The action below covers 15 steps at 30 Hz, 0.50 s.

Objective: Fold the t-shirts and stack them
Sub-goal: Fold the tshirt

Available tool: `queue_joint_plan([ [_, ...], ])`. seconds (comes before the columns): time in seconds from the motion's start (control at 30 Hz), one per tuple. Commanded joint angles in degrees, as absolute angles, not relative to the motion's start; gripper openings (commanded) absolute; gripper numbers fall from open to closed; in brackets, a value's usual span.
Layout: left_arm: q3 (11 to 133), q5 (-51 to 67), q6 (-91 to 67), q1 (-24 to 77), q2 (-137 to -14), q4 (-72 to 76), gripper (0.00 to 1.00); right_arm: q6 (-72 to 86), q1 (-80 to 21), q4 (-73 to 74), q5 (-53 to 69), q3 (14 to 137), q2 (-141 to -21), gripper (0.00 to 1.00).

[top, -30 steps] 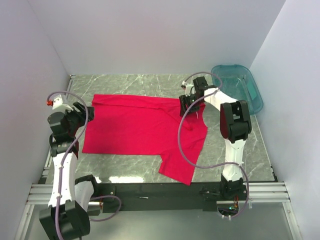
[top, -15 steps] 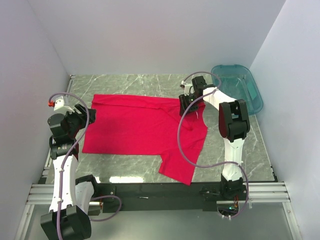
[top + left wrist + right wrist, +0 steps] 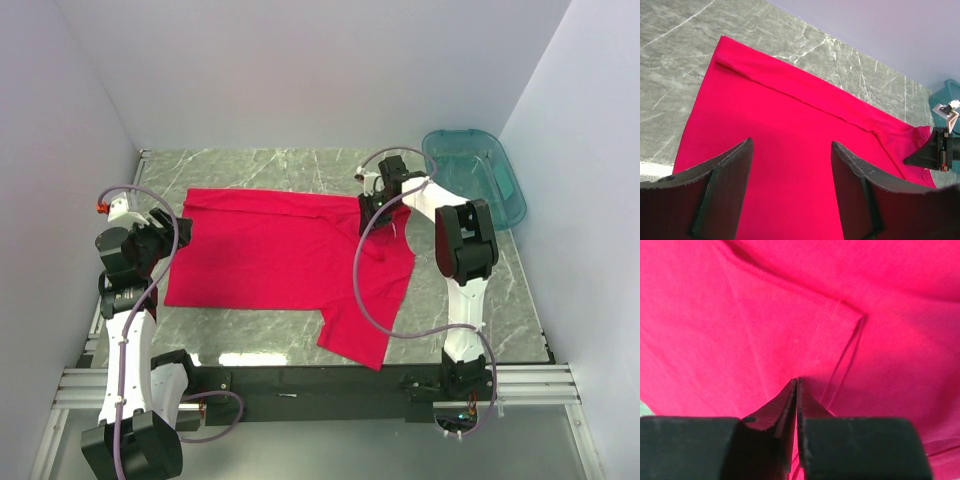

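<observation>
A red fabric t-shirt [image 3: 280, 255] lies spread flat across the middle of a grey marble-patterned counter [image 3: 250, 165], one flap hanging toward the near edge. A teal plastic bin [image 3: 475, 165] sits at the far right corner, just clear of the shirt.

The right end effector [image 3: 375, 208] is down on the garment's far right corner. Seen from the wrist, its jaws are pressed together with only a hairline between them, apparently resting on or just over the cloth below a stitched hem [image 3: 832, 307]. The left end effector [image 3: 791, 145] hangs above the shirt's left side with its jaws spread wide and nothing between them.

The shirt looks light, limp and easily creased. It should drape and sag from wherever it is lifted, and drag wrinkles across the smooth stone if pulled by one point. Hems, seams and corners give the surest hold, since doubled fabric resists slipping. Matching pinches on opposite corners would likely keep the fold line straight.
</observation>
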State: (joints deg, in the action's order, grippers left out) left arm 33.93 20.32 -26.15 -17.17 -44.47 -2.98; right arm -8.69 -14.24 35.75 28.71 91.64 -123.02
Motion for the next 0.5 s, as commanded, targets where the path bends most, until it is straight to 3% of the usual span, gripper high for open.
queue_joint_plan([
  [0.0, 33.6, 21.5, -25.0, -17.2, -44.1, -2.4, 0.69, -9.9, -16.3, 34.8, 30.0, 89.9, -118.1, 0.06],
  [0.13, 33.6, 21.6, -25.0, -17.2, -44.2, -2.4, 0.69, -10.1, -18.5, 33.2, 28.3, 88.2, -115.8, 0.03],
  [0.27, 33.6, 21.6, -25.0, -17.1, -43.9, -2.5, 0.69, -7.0, -17.8, 31.7, 20.4, 89.4, -115.8, 0.21],
  [0.47, 33.6, 21.8, -25.0, -17.1, -44.0, -2.3, 0.69, -6.1, -15.8, 32.4, 12.7, 92.7, -120.1, 0.28],
])
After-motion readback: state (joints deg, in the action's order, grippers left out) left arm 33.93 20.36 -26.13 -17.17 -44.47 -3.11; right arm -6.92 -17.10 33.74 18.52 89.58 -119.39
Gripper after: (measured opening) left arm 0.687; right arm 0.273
